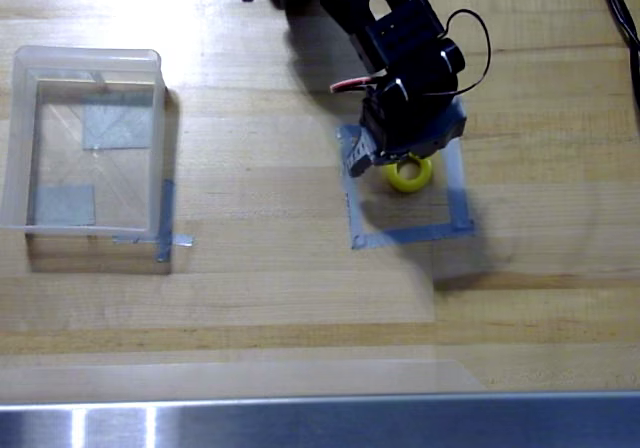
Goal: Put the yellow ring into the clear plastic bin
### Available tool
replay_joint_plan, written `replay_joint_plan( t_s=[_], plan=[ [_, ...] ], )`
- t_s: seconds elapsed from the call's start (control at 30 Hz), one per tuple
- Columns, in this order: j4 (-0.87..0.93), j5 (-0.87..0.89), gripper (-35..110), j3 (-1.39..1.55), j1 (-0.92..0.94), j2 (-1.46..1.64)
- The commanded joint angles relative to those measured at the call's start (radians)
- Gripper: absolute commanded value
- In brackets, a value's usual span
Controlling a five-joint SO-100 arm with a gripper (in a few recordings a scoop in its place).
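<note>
The gripper (398, 164) hung right over the yellow ring (409, 175) inside the tape square (408, 186). Its fingers stood part open. The clear plastic bin (88, 60) sat well left.

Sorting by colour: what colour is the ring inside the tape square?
Bright yellow ring, clearest in the overhead view.

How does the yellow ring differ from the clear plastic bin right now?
The yellow ring is small, round and opaque; the clear plastic bin is far larger, square and see-through. The ring lies inside a blue tape outline right of centre, partly under the hand; the bin stands at the left, away from the arm. Both rest on the wooden table.
</note>
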Motion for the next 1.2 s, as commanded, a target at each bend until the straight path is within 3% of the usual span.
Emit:
replay_joint_plan(
  t_s=[0.0, 0.4, 1.17],
  plan=[
    [-0.044, 0.008, 31, 0.046, -0.017, 0.028],
    [-0.183, 0.009, 31, 0.176, -0.017, 0.037],
    [-0.189, 0.144, 31, 0.173, 0.06, -0.028]
  ],
)
